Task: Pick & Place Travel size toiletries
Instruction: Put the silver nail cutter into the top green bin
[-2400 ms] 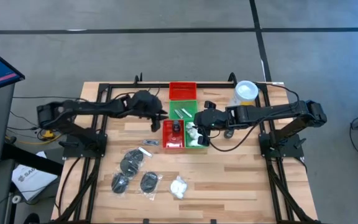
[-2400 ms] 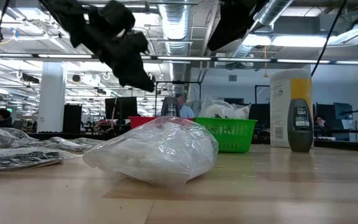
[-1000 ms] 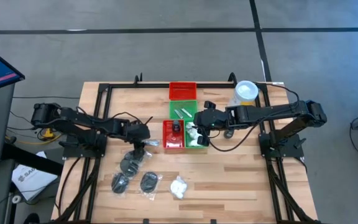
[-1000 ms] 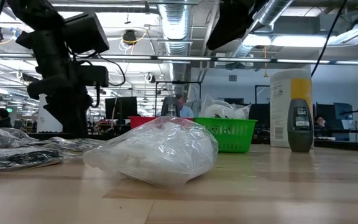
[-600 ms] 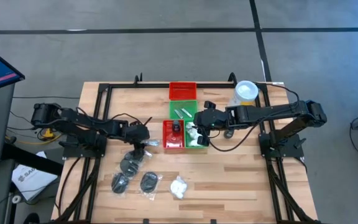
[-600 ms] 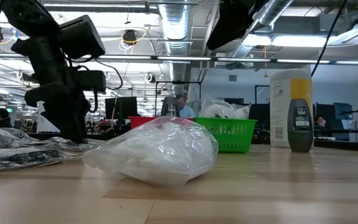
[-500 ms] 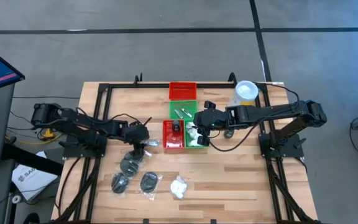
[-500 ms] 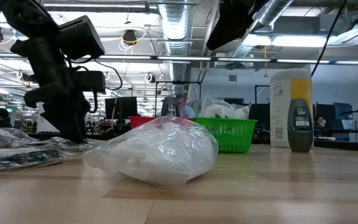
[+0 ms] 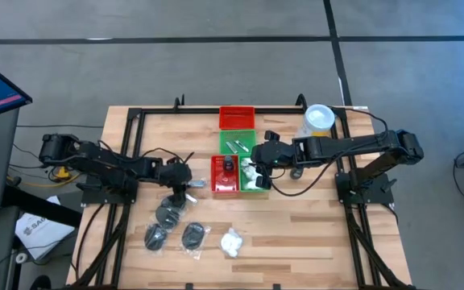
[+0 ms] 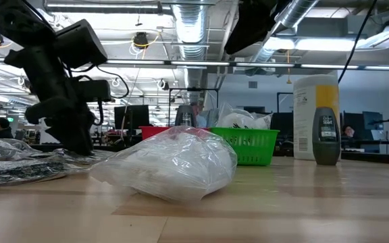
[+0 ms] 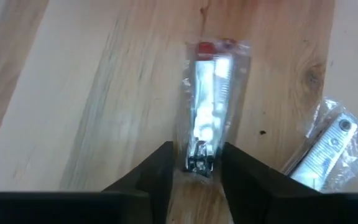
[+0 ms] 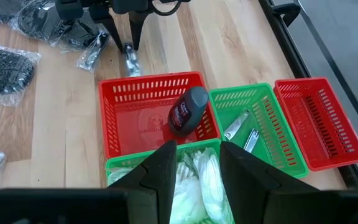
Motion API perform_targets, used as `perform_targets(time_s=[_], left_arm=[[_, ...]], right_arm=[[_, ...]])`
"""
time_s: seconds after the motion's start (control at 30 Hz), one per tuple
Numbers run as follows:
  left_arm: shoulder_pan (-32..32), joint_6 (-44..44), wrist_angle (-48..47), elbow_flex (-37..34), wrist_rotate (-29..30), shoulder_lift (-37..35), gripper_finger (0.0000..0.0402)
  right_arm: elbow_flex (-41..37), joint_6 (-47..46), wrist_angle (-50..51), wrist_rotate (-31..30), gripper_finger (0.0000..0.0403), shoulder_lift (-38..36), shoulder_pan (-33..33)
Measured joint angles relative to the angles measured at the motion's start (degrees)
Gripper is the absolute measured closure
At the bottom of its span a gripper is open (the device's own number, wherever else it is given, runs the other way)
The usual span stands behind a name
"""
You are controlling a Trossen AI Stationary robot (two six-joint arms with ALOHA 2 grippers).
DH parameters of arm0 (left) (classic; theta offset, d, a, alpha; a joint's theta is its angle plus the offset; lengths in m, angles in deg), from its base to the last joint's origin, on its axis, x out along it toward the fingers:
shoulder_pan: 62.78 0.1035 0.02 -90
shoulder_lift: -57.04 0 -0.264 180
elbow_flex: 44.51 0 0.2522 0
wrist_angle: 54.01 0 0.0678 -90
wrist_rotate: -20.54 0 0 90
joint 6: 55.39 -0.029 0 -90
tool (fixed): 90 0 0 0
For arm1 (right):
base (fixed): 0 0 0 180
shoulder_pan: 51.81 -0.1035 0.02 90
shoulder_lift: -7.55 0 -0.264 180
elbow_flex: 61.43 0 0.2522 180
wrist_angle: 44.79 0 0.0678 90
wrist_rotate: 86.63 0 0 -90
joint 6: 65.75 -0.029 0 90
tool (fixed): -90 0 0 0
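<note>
left hand (image 11: 194, 165) apart, straddling near end of packet (image 11: 211, 102) flat on surface (image 11: 92, 93) | light, slick crinkly film, stiff metal inside: pinch core | right hand (image 12: 197, 163) apart over green tray (image 12: 260, 127)

Table (image 9: 296, 234): pale wood planks, smooth satin finish w/ visible grain and a dark knot. Packet (image 11: 210, 99) at left gripper (image 11: 194, 171): clear glossy plastic film, crinkled, w/ shiny metal clipper inside; second packet (image 11: 328, 146) beside it, same film and metal. Fingers (image 11: 157, 177): matt black plastic. Red baskets (image 12: 114, 127), (image 12: 319, 121) and green baskets (image 12: 266, 124), (image 12: 120, 171): moulded slotted plastic, slight sheen. Bottle (image 12: 188, 111): dark, semi-gloss plastic. Puffs (image 12: 197, 180): white, soft, fluffy, under clear film. Bag (image 10: 171, 162) in low view: thin glossy plastic, wrinkled. Discs (image 9: 169, 213): dark, rough mesh texture, in clear wrap. Canister (image 10: 315, 115): smooth yellow and white plastic. Frame (image 9: 135, 113): matt black metal.
</note>
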Motion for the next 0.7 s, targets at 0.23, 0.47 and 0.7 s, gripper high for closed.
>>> perform_targets(time_s=[0.23, 0.47, 0.7], left_arm=[[0.0, 1.3, 0.1, -0.1, 0.3, 0.0, 0.0362], [0.0, 3.0, 0.2, -0.1, 1.1, -0.5, 0.0362], [-1.1, 3.4, -0.1, -0.3, 2.0, -5.7, 0.0362]], right_arm=[[0.0, 0.0, 0.0, 0.0, 0.0290, 0.0, 0.0], [0.0, 0.0, 0.1, 0.0, 0.0290, 0.0, 0.0], [0.0, 0.0, 0.1, 0.0, 0.0290, 0.0, 0.0]])
